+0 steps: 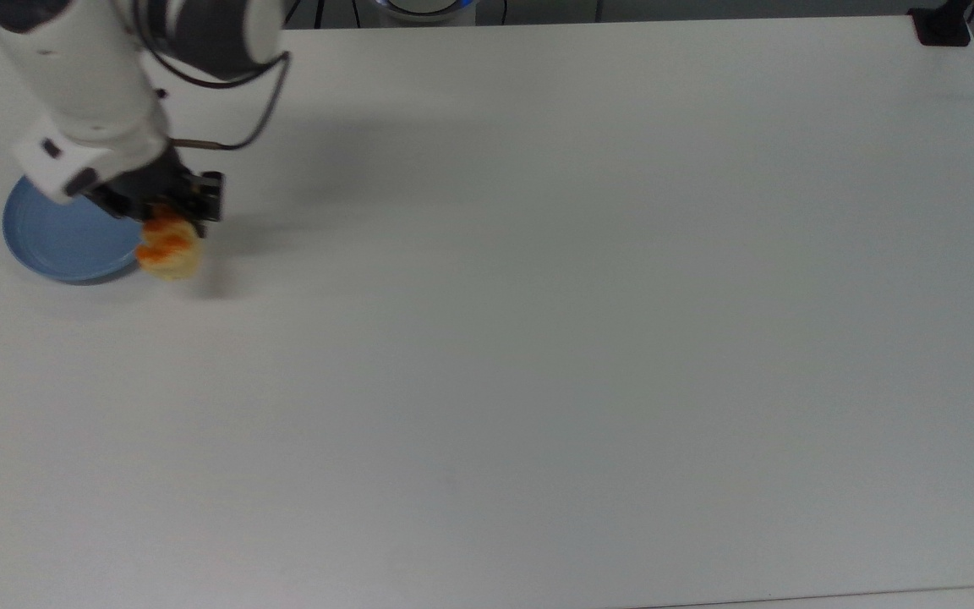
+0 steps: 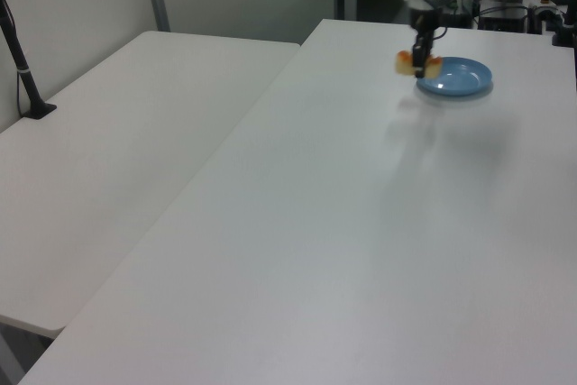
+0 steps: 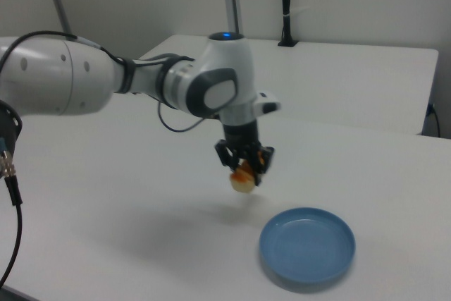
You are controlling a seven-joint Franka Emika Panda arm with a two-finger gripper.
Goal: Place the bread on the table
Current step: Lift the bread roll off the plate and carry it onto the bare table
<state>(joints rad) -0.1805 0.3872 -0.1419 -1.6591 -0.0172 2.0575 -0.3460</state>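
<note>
The table (image 1: 588, 321) is a broad, smooth, matte white rectangle, and its near edge runs out of the top view at the bottom, so its full depth can't be seen there; a second white table (image 2: 117, 169) stands alongside it at the left view's left, touching or very nearly so. The arm (image 3: 91, 79), glossy white with dark grey joints, is cut off at the right view's left and its upper links are cropped at the top of the top view, with a thin black cable (image 1: 242, 135) looping off the wrist. The round blue plate (image 3: 307, 247) sits bare on the table, shallow with a raised rim; in the top view the white wrist covers part of its upper edge. The gripper (image 3: 244, 165), black and blocky, points straight down and is clamped on the bread (image 3: 243, 180), which hangs from between the fingers with its upper end hidden by them. The bread is a small pale-tan roll with orange-glazed patches, held up in the air clear of the table, its shadow falling on the white surface below, just beyond the plate's rim on the top view's right (image 1: 167, 252). In the left view it is a small blurred tan shape (image 2: 416, 64) left of the plate
</note>
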